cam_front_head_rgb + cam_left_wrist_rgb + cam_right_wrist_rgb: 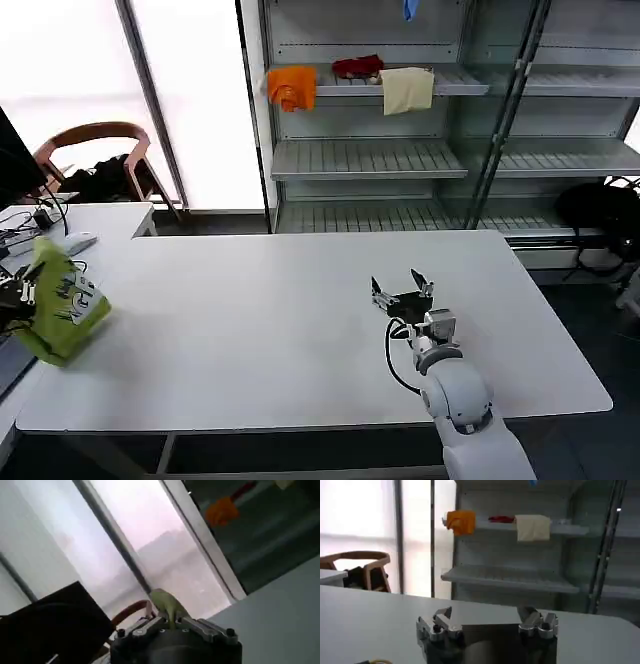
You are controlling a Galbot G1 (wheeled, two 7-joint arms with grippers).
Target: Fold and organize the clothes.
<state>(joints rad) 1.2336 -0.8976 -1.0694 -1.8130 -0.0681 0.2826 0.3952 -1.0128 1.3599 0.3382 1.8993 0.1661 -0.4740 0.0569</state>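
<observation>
Lime-green cloth: the T-shirt (62, 298) is folded into a soft panel at the far left edge of the worktop (300, 330), hanging from my left gripper (50, 290), a good part of it off the surface rather than lying flat.
Where it sits: well apart from my right side, with bare white worktop between us.
Left jaws: pinched on a ridge of the fabric; in my left wrist view a green fold (167, 607) stands up between the closed fingers.
Left arm pose: reaching out well above the left rim, wrist tipped so its camera looks up past the window frame.
Step in hand, as I judge it: bring the shirt inboard and lay it down on the table, already folded.
How to do it well: carry it over the open middle, lower until the hem drags, then draw it out so the folded cloth lies flat instead of clumping.
Risk: thin fabric in a small pinch may slip, or drop off the edge if I let go here.
Right gripper (402, 286): parked over the worktop right of centre, jaws spread wide, holding nothing.
Right arm pose: forearm stretched forward, fingers (436, 625) level and pointing at the shelving (370, 160).
Beyond: an orange cloth (291, 86) and a cream cloth (407, 89) on a shelf, not mine to touch.
</observation>
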